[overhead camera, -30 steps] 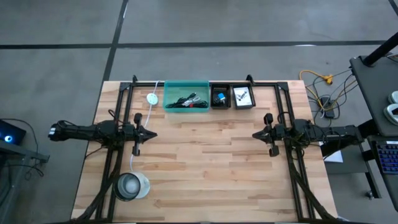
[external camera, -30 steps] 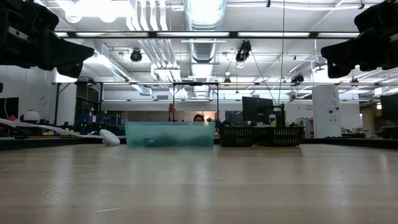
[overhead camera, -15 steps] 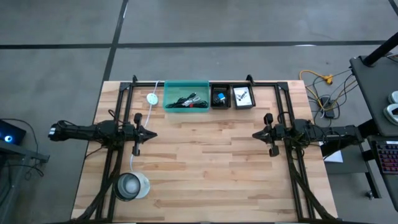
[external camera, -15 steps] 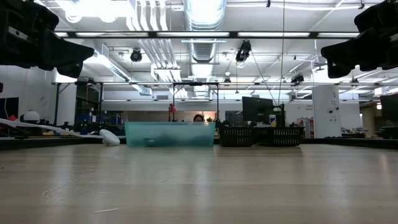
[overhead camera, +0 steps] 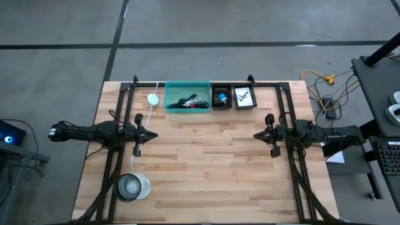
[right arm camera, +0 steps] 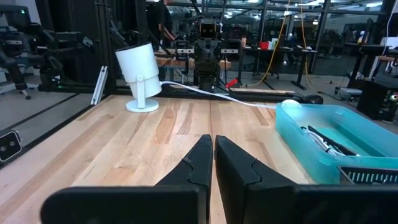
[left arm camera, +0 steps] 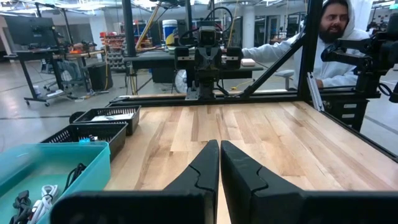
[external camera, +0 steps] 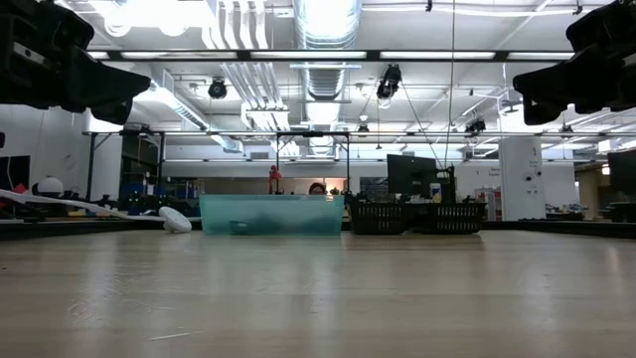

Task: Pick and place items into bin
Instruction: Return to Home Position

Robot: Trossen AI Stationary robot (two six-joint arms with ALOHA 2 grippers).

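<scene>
The left gripper (left arm camera: 219,144) has its fingers pressed almost together with only a thin slit between them and nothing held. The right gripper (right arm camera: 212,139) matches it, narrow and empty. In the high view the left gripper (overhead camera: 152,133) sits at middle left and the right gripper (overhead camera: 257,134) at middle right, tips facing each other across the bare centre of the desk (overhead camera: 206,165). The low view puts both arms in the upper corners, well above the wood.

The arms look parked already, so homing well seems to mean very little. Any last settling should be slow and level, with the fingers closed and both arms clear of the black frame rails and the round container (overhead camera: 130,186) at lower left.

Farther off, at top centre of the high view, the blue bin (overhead camera: 166,97) stands at the desk's far edge, its long side running left to right. The cables (overhead camera: 187,101) lie inside it as a loose tangle stretched roughly along that same axis; which way their ends point cannot be made out. Two black baskets (overhead camera: 232,87) stand just right of the bin, and a white cord with a disc (overhead camera: 153,99) lies just to its left.
</scene>
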